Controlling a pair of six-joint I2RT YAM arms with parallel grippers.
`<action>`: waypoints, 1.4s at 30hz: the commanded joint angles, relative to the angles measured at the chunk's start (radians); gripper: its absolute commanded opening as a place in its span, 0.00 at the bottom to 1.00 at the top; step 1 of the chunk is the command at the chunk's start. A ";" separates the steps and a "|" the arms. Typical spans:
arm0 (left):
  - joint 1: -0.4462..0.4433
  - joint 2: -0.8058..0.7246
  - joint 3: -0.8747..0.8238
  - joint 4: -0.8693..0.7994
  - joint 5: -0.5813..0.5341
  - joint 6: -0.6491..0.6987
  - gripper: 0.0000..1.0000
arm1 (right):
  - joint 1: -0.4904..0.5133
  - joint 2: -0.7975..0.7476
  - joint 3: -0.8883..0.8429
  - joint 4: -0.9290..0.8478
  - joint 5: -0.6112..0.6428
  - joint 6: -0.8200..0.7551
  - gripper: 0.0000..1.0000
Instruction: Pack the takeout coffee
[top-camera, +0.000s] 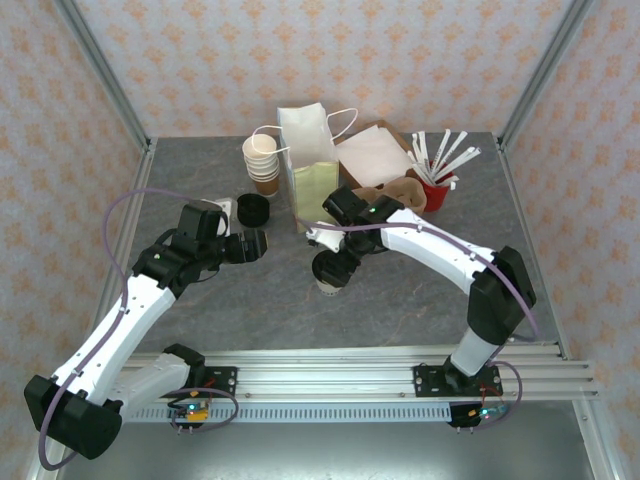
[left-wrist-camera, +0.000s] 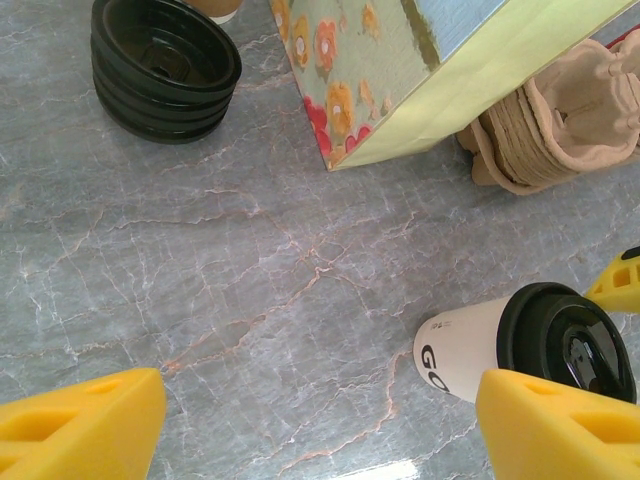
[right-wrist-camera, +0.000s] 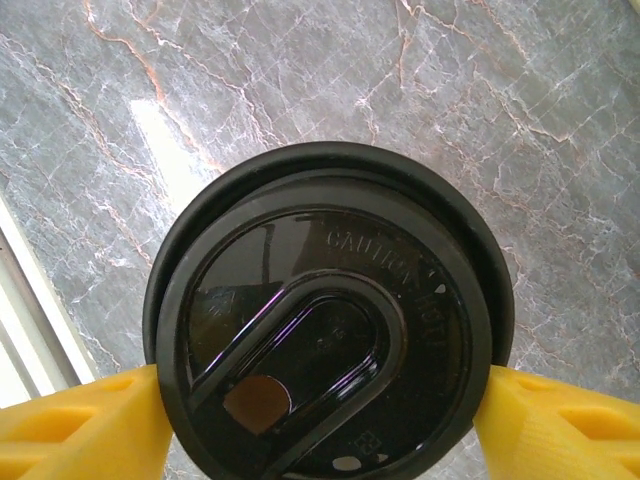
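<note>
left gripper (top-camera: 252, 246) hanging released, fingers spread above the table (top-camera: 400, 300) | takeout coffee (top-camera: 328, 276) upright at the left gripper's 3 o'clock, at 6 o'clock of the paper bag (top-camera: 309, 165) | right gripper (top-camera: 333, 262) clasping the coffee's black lid on both sides

Takeout coffee (top-camera: 328, 280) before paper bag (top-camera: 308, 170); cup stack (top-camera: 262, 162) left of bag; lid stack (top-camera: 253, 210) before cup stack.

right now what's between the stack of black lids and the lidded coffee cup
Nothing: in the left wrist view the stretch from black lids to coffee cup is bare grey table; the paper bag stands just aside.
</note>
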 joint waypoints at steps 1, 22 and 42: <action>-0.008 -0.016 0.015 -0.029 -0.017 0.016 0.82 | -0.003 0.006 0.017 -0.029 0.035 -0.002 0.73; -0.008 -0.018 0.003 -0.024 -0.019 0.014 0.82 | -0.002 0.028 -0.082 -0.027 0.177 0.017 0.61; -0.008 -0.007 0.001 -0.020 -0.018 0.009 0.82 | 0.017 0.047 -0.142 -0.011 0.274 0.003 0.57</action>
